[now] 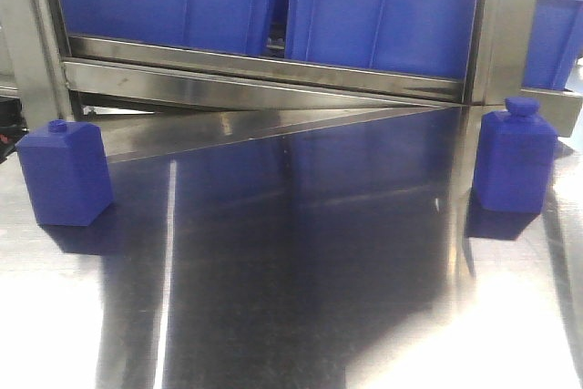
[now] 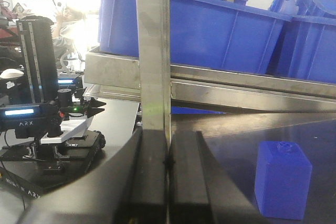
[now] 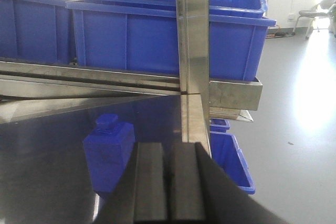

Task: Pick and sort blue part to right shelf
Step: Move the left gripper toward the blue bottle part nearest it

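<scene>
Two blue parts stand upright on the steel surface [image 1: 301, 298], well apart: left blue part [image 1: 64, 173] near the shelf's left post, right blue part [image 1: 513, 157] just beside its right post. Shelf [image 1: 264, 70] w/ blue bins [image 1: 383, 15] sits right behind both. Left gripper [image 2: 168, 182] & right gripper [image 3: 169, 187] are each pressed together, nothing pinched btwn them.
</scene>
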Tool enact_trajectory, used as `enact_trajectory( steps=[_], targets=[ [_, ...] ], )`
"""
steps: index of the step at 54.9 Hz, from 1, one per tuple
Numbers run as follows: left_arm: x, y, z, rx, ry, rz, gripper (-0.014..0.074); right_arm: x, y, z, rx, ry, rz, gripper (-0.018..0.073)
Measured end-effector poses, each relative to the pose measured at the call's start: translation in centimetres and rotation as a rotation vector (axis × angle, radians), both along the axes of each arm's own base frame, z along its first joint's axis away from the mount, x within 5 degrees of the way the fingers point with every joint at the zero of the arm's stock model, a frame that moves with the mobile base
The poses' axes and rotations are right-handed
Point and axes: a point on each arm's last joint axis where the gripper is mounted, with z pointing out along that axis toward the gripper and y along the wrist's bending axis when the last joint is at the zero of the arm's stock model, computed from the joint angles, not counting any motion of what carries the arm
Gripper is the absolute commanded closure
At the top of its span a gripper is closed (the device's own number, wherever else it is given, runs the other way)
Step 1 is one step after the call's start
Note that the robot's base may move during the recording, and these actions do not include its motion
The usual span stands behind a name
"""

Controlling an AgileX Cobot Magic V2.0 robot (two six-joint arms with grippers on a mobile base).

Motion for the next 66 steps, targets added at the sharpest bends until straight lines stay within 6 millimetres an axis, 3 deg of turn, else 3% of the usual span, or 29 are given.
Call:
enact_trajectory(
  steps=[32,43,49,55,66],
  targets=[
    [0.0,0.0,0.0,0.0,0.0,0.0,0.0461,0.0,0.0,0.0,0.0,0.0,0.0,0.0501],
    [-0.1,-0.1,0.8,0.0,-0.091,-0.008,0.0461,0.0,0.0,0.0,0.0,0.0,0.0,0.0501],
    [-0.4,-0.2,1.9,0.001,-0.211,-0.018,0.0461,0.0,0.0,0.0,0.0,0.0,0.0,0.0501],
    [-0.7,-0.1,3.3,0.001,-0.22,-0.014,0.0458,0.0,0.0,0.0,0.0,0.0,0.0,0.0501],
    [-1.9,0.1,10.9,-0.003,-0.135,0.012,0.0428,0.0,0.0,0.0,0.0,0.0,0.0,0.0501]
  ],
)
